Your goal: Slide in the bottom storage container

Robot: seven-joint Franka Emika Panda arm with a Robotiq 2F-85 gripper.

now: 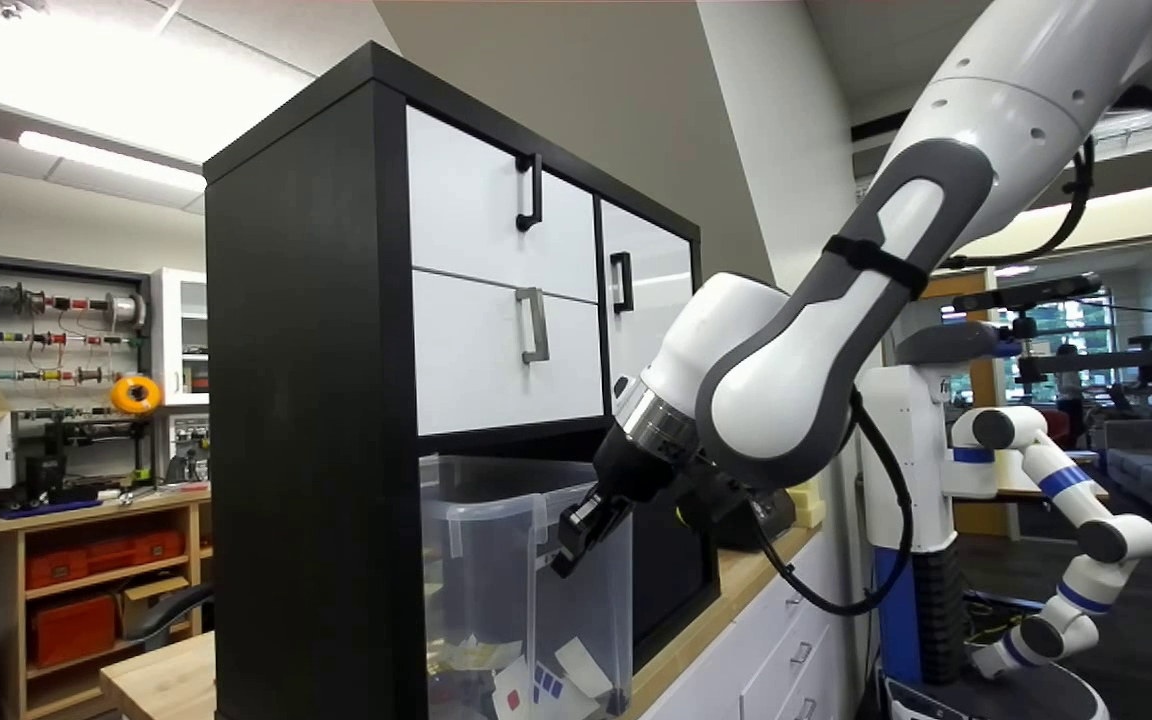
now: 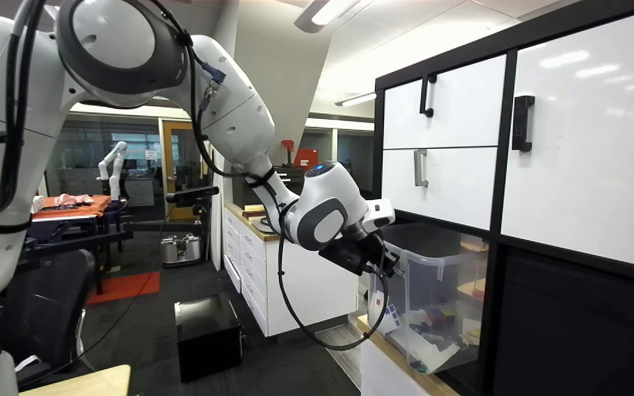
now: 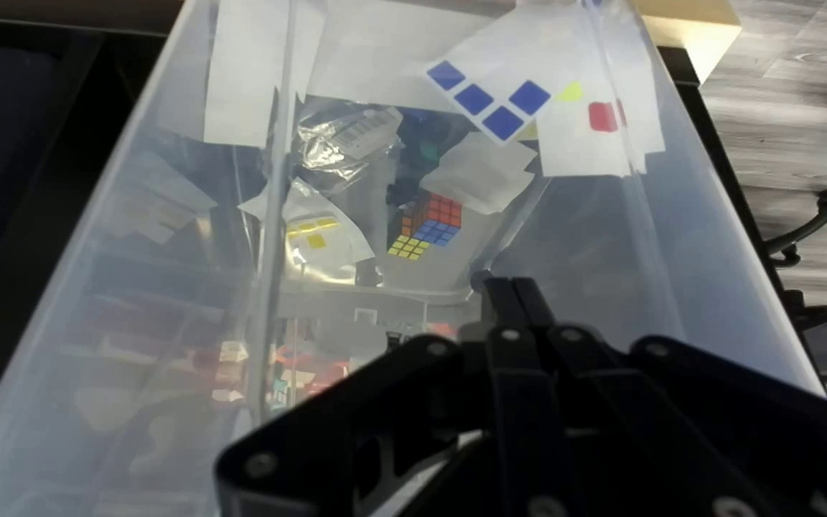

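The bottom storage container [image 1: 491,570] is a large translucent bin with a thick rim. It sits in the lower opening of the black cabinet and sticks out partway past the cabinet front; this also shows in an exterior view [image 2: 432,280]. Cards, a puzzle cube and other items show through its walls. My gripper [image 1: 568,545] is at the container's front wall below the rim, also seen in an exterior view [image 2: 393,265]. In the wrist view its fingertips [image 3: 519,283] are together with nothing between them, in front of the container [image 3: 586,251]. I cannot tell whether they touch the wall.
The black cabinet [image 1: 306,400] has white drawers [image 1: 496,365] with handles directly above the container. A wooden counter edge [image 1: 681,655] runs under it. A dark compartment [image 2: 575,330] is beside the container. A black cable [image 2: 317,344] loops below the wrist.
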